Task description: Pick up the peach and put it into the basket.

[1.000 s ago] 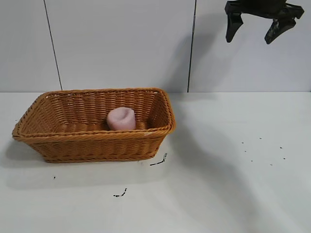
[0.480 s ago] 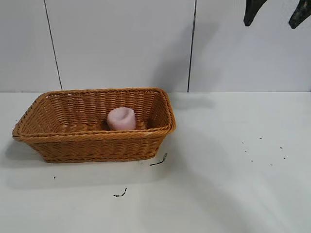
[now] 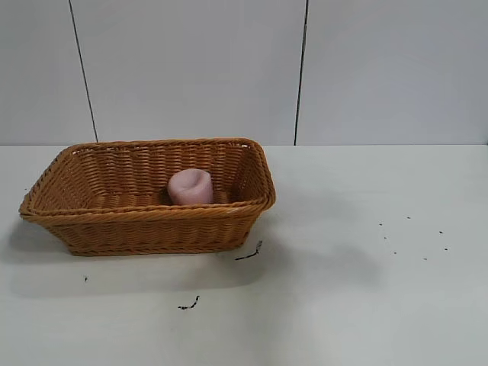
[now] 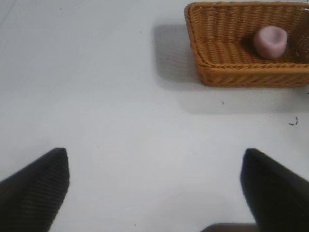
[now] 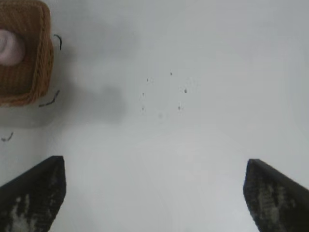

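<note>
Wicker-woven orange-brown basket (image 3: 145,221) cradles the pale pink peach (image 3: 190,187), well apart from the empty, wide-spread right gripper (image 5: 153,193); little risk beyond a returning arm nudging it.

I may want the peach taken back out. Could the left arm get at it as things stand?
Probably yes: the peach lies uncovered in the open-topped basket, the left gripper is open, and only bare table lies between them.

Exterior view faces the basket (image 3: 149,200) level; both wrist views (higher, looking down) share it.
</note>
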Robot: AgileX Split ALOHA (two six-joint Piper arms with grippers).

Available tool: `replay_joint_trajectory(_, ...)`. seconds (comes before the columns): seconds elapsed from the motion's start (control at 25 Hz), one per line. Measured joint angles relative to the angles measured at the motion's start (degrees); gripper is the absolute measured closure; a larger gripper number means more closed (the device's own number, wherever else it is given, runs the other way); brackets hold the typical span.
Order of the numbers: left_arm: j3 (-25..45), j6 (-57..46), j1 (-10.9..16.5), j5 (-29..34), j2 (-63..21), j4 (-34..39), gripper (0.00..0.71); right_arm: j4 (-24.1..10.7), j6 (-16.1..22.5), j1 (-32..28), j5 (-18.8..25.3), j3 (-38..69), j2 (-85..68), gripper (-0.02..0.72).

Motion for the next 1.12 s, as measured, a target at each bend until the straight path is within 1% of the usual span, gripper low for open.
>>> replay_joint_trajectory(0.12, 0.0, 0.0, 0.0, 0.0, 0.0, 0.0, 0.017, 0.0, -0.4, 0.0, -3.1, 12.0, -11.1, 0.008)
replay_joint_trajectory(0.28, 0.0, 0.0, 0.0, 0.0, 0.0, 0.0, 0.017, 0.0, -0.7, 0.0, -7.0, 24.6, -25.2, 0.008)
replay_joint_trajectory(0.44, 0.0, 0.0, 0.0, 0.0, 0.0, 0.0, 0.017, 0.1, -0.6, 0.0, -7.7, 33.1, -37.3, 0.008)
replay_joint_trajectory(0.72, 0.0, 0.0, 0.0, 0.0, 0.0, 0.0, 0.017, 0.7, 0.2, 0.0, -10.0, 34.8, -51.8, 0.008)
replay_joint_trajectory(0.8, 0.0, 0.0, 0.0, 0.0, 0.0, 0.0, 0.017, 0.7, 0.2, 0.0, -9.9, 34.8, -54.6, 0.008)
replay_joint_trajectory(1.12, 0.0, 0.0, 0.0, 0.0, 0.0, 0.0, 0.017, 0.7, 0.2, 0.0, -9.9, 34.8, -55.6, 0.008)
